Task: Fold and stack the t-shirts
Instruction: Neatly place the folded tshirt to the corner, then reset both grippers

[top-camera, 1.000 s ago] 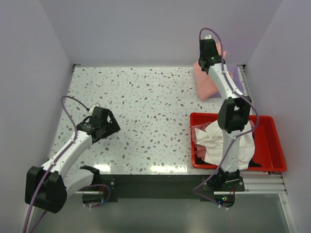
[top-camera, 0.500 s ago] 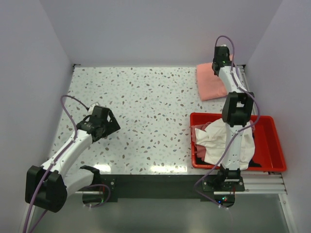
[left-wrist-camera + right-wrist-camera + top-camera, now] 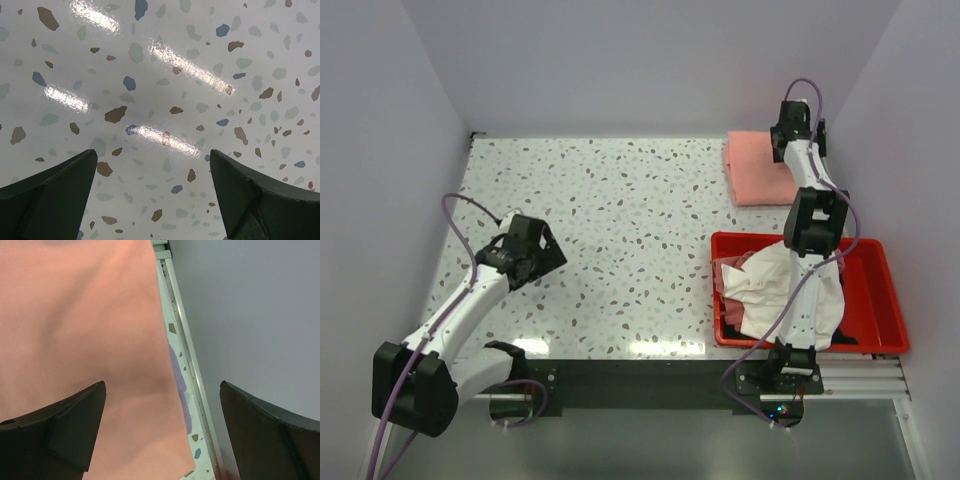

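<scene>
Your right claw [image 3: 162,383], jaws apart and empty, hovers over the right edge of the folded salmon-pink tee [image 3: 755,170]. A sliver of the lavender tee [image 3: 181,390] shows beneath it. Your left claw [image 3: 153,150], jaws also wide, hangs over speckled counter [image 3: 620,200]. Back toward the right claw's base, a cream-white tee [image 3: 790,290] lies crumpled in the red bin [image 3: 880,300]. The stack looks begun, with folding left.

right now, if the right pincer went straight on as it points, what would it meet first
The right pincer would likely meet the edge of the salmon-pink tee first; depth unclear.
</scene>
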Available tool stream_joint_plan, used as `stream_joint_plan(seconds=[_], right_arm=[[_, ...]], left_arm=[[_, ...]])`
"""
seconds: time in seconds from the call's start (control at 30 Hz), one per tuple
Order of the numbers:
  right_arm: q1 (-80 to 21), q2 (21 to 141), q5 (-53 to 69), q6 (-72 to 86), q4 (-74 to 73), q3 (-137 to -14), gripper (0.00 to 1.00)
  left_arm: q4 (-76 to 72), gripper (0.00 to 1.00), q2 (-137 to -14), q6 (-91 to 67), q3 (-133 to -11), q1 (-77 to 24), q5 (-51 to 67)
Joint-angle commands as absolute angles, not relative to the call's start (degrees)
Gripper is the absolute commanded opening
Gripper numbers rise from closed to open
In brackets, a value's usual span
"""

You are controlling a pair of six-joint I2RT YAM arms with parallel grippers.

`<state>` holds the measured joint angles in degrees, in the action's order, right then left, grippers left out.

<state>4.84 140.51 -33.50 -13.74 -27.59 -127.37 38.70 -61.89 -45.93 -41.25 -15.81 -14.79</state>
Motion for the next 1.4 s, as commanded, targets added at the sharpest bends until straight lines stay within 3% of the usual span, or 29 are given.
stream_joint_plan(seconds=[0.0, 0.4, 0.67, 0.87, 1.0, 1.13, 1.37], right_arm=[[5.2, 139.0, -34.1, -11.3, -25.0, -130.1, 0.99], [5.1, 127.4, -31.0, -6.3, -23.6, -121.8, 0.99], [4.0, 112.9, -22.2, -0.5, -19.1, -104.4, 0.99], [0.4, 99.1, -24.6, 1.9, -16.6, -92.9, 0.99], [-4.9, 90.5, -20.2, 6.0, -15.6, -84.5, 0.99], [-11.4, 83.7, -24.2, 6.8, -18.6, -80.4, 0.99], [-16.7, 74.6, -17.5, 11.0, -23.1, -68.7, 0.99]], left_arm=[[39.1, 1.00, -61.7, -46.9, -44.1, -15.6, -16.1], [38.1, 1.00, -59.4, -45.9, -45.0, -15.6, -15.2], [35.6, 1.00, -57.0, -44.7, -46.1, -15.6, -13.4], [35.4, 1.00, -54.7, -44.4, -46.8, -15.6, -13.2], [36.3, 1.00, -53.4, -44.3, -47.2, -15.6, -13.0], [37.4, 1.00, -52.3, -44.5, -47.8, -15.6, -13.3], [38.1, 1.00, -48.1, -44.6, -46.8, -15.6, -14.8]])
